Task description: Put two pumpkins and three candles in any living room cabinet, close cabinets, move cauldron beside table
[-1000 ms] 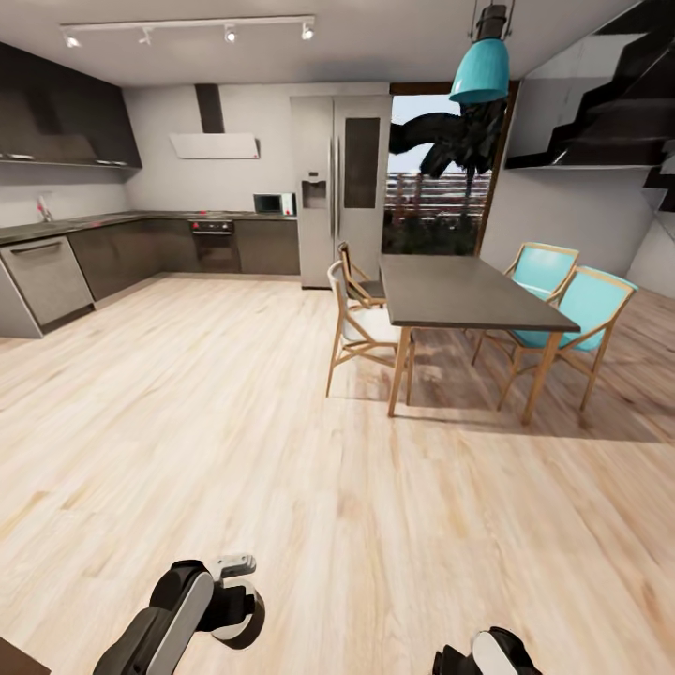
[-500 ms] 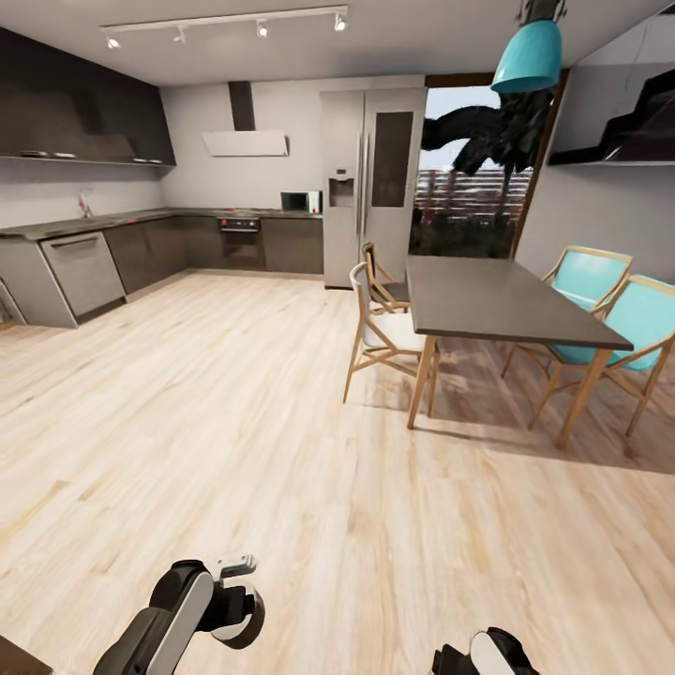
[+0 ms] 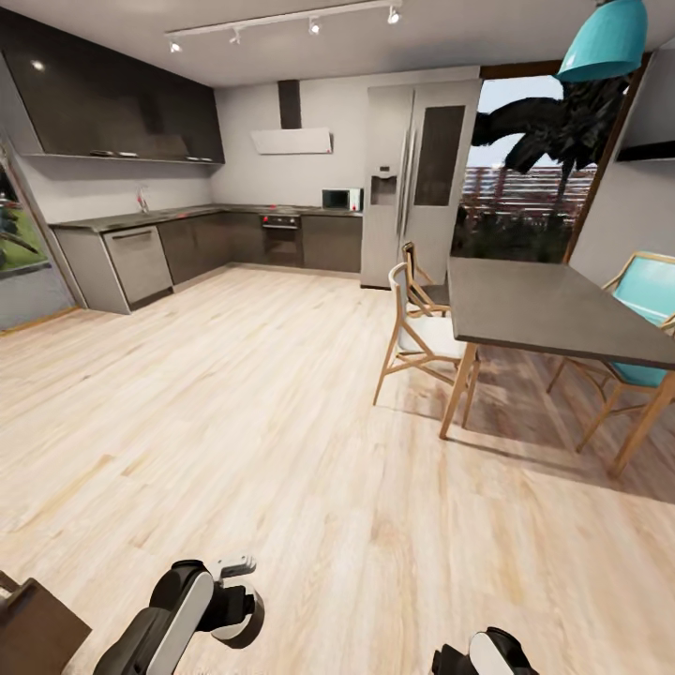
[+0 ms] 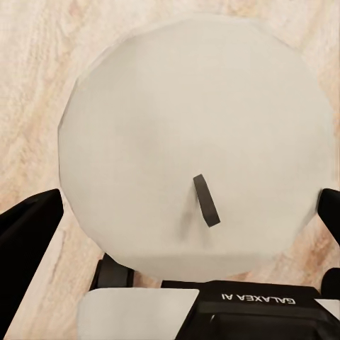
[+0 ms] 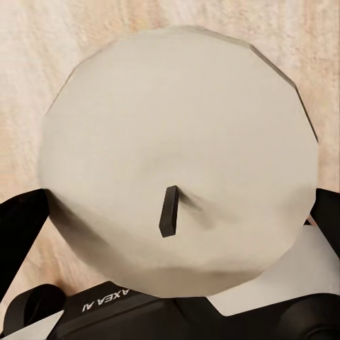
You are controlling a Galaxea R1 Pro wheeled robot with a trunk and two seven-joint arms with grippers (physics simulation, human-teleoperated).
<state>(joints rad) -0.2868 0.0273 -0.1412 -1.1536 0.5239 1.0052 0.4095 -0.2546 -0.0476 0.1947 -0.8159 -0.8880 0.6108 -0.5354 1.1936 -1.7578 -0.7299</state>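
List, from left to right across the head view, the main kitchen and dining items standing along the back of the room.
Dishwasher → oven → microwave → refrigerator → wooden chair → dining table → turquoise chair.

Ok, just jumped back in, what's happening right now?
The robot is in transit across the pale wood floor, facing the kitchen and the dark-topped dining table with its teal chairs. Each wrist view shows a pale, flat-topped round candle with a dark wick, one at the left gripper, one at the right gripper, seemingly held. Kitchen cabinets are in sight.
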